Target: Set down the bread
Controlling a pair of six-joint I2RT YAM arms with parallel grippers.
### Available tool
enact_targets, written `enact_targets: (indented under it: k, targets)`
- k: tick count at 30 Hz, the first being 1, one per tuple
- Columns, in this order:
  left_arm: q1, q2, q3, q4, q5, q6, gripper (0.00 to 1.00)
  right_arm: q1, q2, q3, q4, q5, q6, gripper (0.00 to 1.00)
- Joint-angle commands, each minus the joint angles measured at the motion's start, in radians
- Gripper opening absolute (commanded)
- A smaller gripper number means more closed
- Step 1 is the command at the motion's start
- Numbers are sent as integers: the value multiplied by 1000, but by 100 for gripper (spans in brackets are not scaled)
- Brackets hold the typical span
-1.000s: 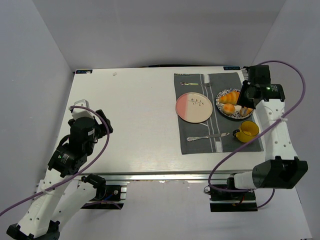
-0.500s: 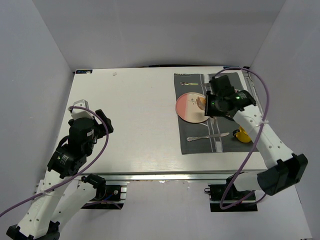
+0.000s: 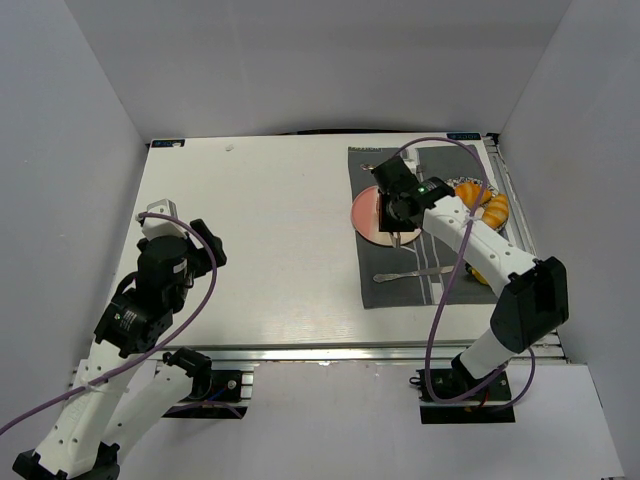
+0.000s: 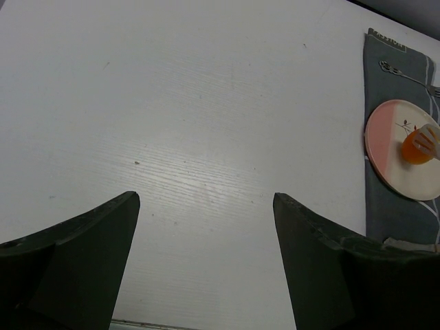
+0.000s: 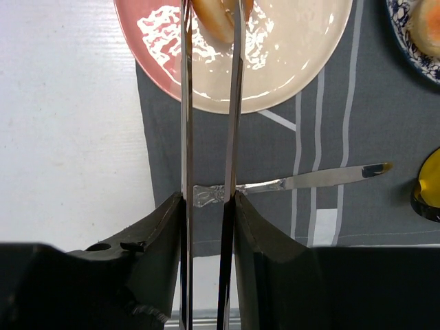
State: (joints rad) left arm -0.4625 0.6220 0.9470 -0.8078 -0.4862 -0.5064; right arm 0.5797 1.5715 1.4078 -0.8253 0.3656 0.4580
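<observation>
The bread (image 4: pixel 414 147), at the right edge of the left wrist view, is glossy golden-orange. The plate (image 4: pixel 388 130) is half pink, half cream, with a small dark sprig. The placemat (image 5: pixel 275 151) is grey with white stripes, and the table (image 4: pixel 206 137) is white and faintly grained.

bread (image 5: pixel 212 19): small smooth oval bun, glossy golden-orange. Pinched between the two thin fingers of the right gripper (image 5: pixel 210 8) at top centre of the right wrist frame, upper part cut off by the frame edge. It's over the cream half of the plate (image 5: pixel 295 62). Left wrist frame: orange blob at far right. Touching the plate or just above it: can't tell.
</observation>
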Motion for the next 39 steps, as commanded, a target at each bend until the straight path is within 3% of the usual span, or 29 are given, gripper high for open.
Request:
enact_targets:
  k: [1, 8, 18, 39]
  targets:
    - [-5, -8, 1, 4, 9, -6, 90, 17, 10, 33, 48, 125, 28, 24]
    - [-4, 1, -5, 12, 15, -6, 90, 42, 33, 25, 57, 98, 28, 31]
    - [-4, 2, -10, 13, 15, -3, 90, 68, 5, 19, 49, 72, 36, 54]
    - [-4, 2, -11, 15, 20, -4, 90, 106, -60, 26, 23, 49, 56, 56]
